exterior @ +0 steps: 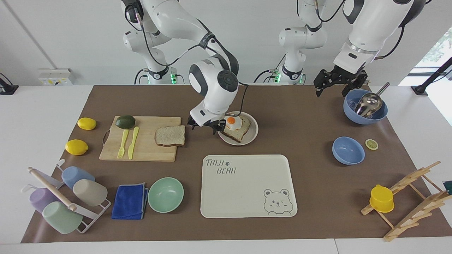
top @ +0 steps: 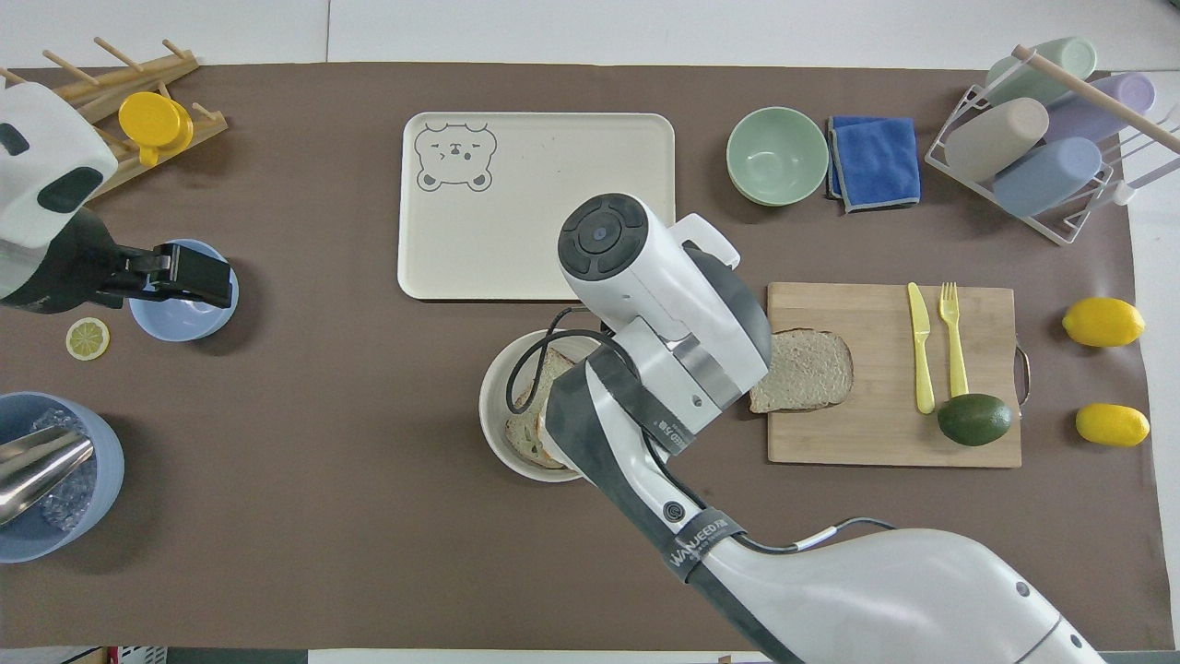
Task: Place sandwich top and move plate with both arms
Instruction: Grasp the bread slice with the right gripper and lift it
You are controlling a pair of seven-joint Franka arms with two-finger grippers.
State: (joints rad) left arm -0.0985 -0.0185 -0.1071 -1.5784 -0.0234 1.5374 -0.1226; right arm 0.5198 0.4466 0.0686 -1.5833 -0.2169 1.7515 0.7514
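Note:
The sandwich top [exterior: 170, 135] [top: 800, 370] is a plain bread slice lying flat on the wooden cutting board [exterior: 141, 148], at the board's end closest to the plate. The round cream plate [exterior: 251, 138] [top: 491, 406] sits mid-table and holds a toast slice with a fried egg [exterior: 232, 121]. My right gripper [exterior: 203, 129] hangs open and low between the bread slice and the plate's rim, with nothing between its fingers. In the overhead view its own arm hides it and covers part of the plate. My left gripper [exterior: 330, 93] [top: 214, 277] waits open near the small blue bowl.
An avocado [exterior: 125, 121], a yellow fork and a knife share the board, with two lemons [exterior: 86, 123] beside it. The Taiji Bear tray [exterior: 247, 187], mint bowl [exterior: 165, 194], blue cloth and cup rack [exterior: 65, 199] lie farther from the robots. Two blue bowls [exterior: 348, 150] and a wooden rack stand toward the left arm's end.

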